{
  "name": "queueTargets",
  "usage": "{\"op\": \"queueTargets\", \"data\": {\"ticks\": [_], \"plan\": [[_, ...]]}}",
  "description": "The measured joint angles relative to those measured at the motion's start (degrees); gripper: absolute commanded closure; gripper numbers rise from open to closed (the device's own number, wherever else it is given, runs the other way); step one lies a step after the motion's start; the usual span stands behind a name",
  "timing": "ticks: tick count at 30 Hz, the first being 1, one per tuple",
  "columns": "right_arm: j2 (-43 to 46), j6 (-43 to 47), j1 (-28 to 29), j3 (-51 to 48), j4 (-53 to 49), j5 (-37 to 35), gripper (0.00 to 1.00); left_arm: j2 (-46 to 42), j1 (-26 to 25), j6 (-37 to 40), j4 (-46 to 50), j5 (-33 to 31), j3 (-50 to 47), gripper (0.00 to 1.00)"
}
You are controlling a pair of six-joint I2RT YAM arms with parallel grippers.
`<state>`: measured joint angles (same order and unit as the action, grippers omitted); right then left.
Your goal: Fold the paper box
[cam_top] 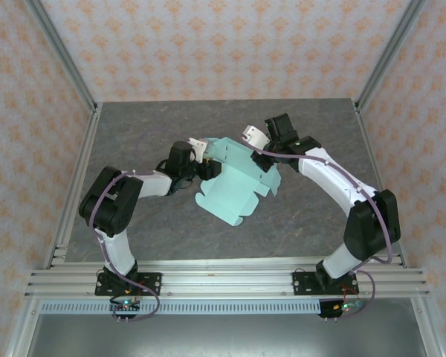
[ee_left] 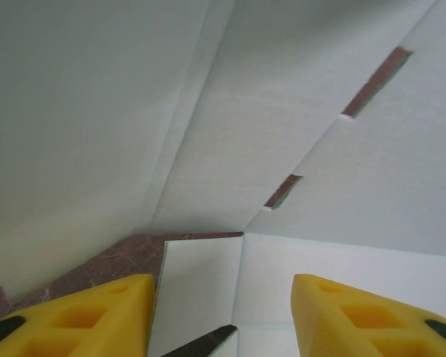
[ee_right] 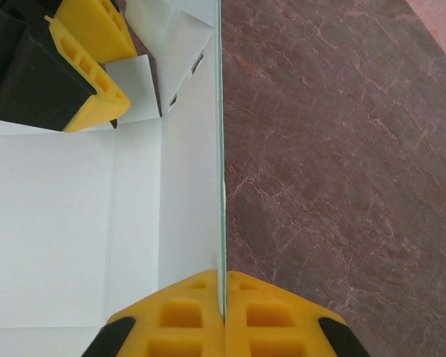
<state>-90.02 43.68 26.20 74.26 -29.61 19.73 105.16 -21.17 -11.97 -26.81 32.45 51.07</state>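
Mint-green card of the paper box [cam_top: 234,182] is seen partly raised near the middle of the grey marbled desk [cam_top: 305,223], between the two arms, with its near flaps spread flat and its far panels lifted. One upright wall of the card is clamped edge-on by the right end effector [ee_right: 224,291], whose yellow fingers are pressed together on the thin sheet. The left end effector [ee_left: 221,290] is held with its fingers apart over an inner corner of the box, where a flat panel meets a creased wall. Nothing is seen gripped by it, though card is visible beneath the gap. The step in hand is judged to be the raising of a side wall and the turning-in of a corner flap. It would be done well if the right pinch were held firm near the crease, so that the wall is not bowed, while the flap is taken by the left fingers close to its fold line and turned along the score. Thin card is easily buckled, so gentle pressure is advised, and the slots along the cut edge should be left unobstructed.
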Motion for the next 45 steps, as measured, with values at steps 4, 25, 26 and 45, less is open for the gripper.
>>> {"op": "queueTargets", "data": {"ticks": [4,25,26,45], "plan": [[-0.4,-0.3,0.0,0.0,0.0,0.0,1.0,0.0,-0.4,-0.1,-0.1,1.8,0.4,0.59],[-0.6,-2.2,-0.2,0.0,0.0,-0.2,1.0,-0.1,-3.7,-0.1,-0.1,3.1,0.4,0.63],[-0.6,-2.2,-0.2,0.0,0.0,-0.2,1.0,-0.1,-3.7,-0.1,-0.1,3.1,0.4,0.63],[-0.6,-3.9,-0.5,-1.0,0.0,0.0,1.0,1.1,-5.8,-0.6,-1.0,1.1,0.6,0.63]]}}
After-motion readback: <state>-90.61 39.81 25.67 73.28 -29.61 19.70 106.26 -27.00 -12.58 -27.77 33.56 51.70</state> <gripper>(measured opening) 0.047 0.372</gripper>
